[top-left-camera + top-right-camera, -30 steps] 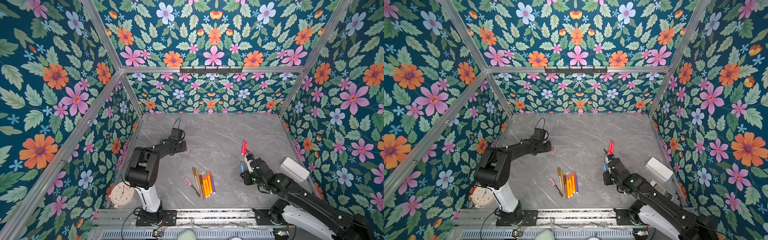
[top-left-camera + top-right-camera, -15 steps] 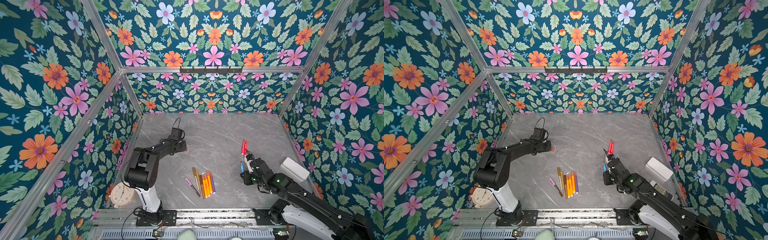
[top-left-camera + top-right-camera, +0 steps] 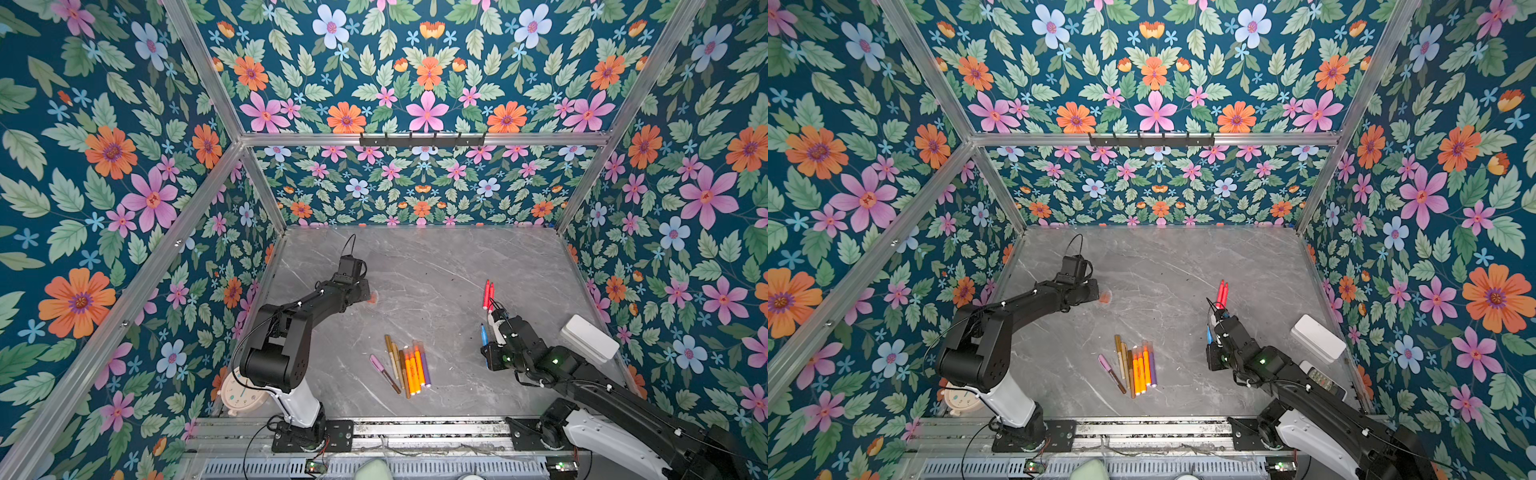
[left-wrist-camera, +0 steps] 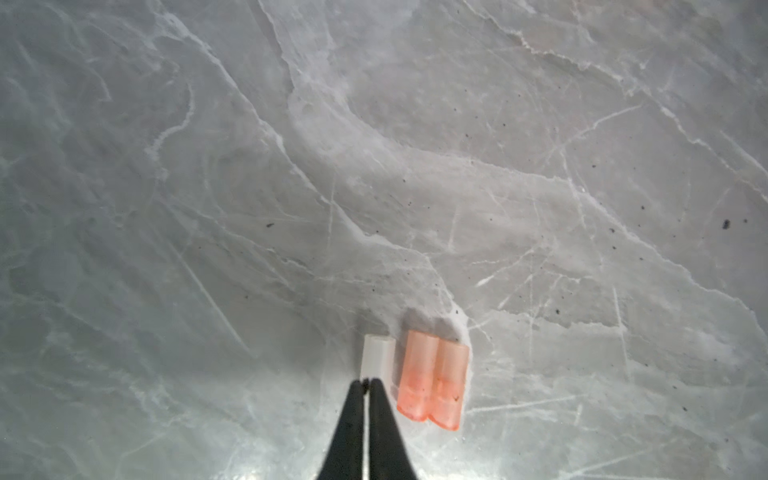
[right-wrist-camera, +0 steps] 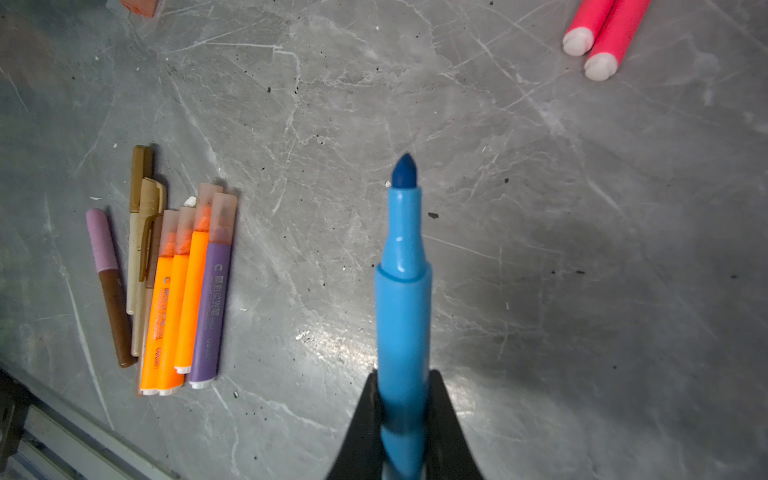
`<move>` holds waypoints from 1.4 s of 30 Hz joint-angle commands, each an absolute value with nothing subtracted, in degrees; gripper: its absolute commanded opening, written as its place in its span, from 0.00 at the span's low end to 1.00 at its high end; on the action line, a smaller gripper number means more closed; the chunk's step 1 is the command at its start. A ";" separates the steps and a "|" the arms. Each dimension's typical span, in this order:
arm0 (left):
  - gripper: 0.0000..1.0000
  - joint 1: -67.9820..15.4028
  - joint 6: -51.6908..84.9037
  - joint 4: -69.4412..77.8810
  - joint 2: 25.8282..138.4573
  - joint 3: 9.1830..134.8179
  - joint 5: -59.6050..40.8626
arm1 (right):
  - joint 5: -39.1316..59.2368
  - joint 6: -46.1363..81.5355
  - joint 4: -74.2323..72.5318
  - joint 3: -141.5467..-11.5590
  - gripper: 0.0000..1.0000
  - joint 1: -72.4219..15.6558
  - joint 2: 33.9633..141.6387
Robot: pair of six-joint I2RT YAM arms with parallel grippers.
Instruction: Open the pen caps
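My left gripper point(image 4: 365, 380) is shut with nothing between its jaws, low over the table at the back left point(image 3: 366, 292). Just past its tips lie a pale clear cap point(image 4: 376, 355) and two translucent orange pen caps point(image 4: 432, 378) side by side, also seen in both top views point(image 3: 372, 297) point(image 3: 1105, 296). My right gripper point(image 5: 403, 395) is shut on an uncapped blue pen point(image 5: 403, 291) with its dark tip bare point(image 3: 483, 333). Two uncapped red pens point(image 3: 488, 294) point(image 5: 602, 33) lie beyond it. Several capped pens point(image 3: 409, 365) point(image 5: 178, 282) lie bunched at the front middle.
A white box point(image 3: 588, 337) sits by the right wall, with a remote point(image 3: 1323, 378) in front of it. A small clock point(image 3: 241, 392) lies at the front left beside the left arm's base. A metal rail point(image 3: 415, 428) runs along the front edge.
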State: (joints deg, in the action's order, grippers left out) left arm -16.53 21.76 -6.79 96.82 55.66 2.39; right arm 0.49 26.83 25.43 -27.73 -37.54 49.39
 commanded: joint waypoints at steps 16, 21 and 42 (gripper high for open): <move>0.23 -15.56 23.72 -3.24 101.82 54.80 -0.41 | 0.26 26.46 24.62 -28.02 0.00 -37.53 49.48; 0.28 -15.56 23.47 -3.36 102.22 55.20 -0.18 | 0.27 26.46 24.69 -27.95 0.00 -37.53 49.39; 0.35 -15.55 25.66 15.46 80.02 39.69 -0.96 | 20.41 28.59 21.74 -28.10 0.00 -12.35 50.16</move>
State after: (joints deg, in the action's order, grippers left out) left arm -15.59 25.26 7.66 82.41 41.85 1.28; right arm 9.02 26.94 24.62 -28.08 -20.51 49.32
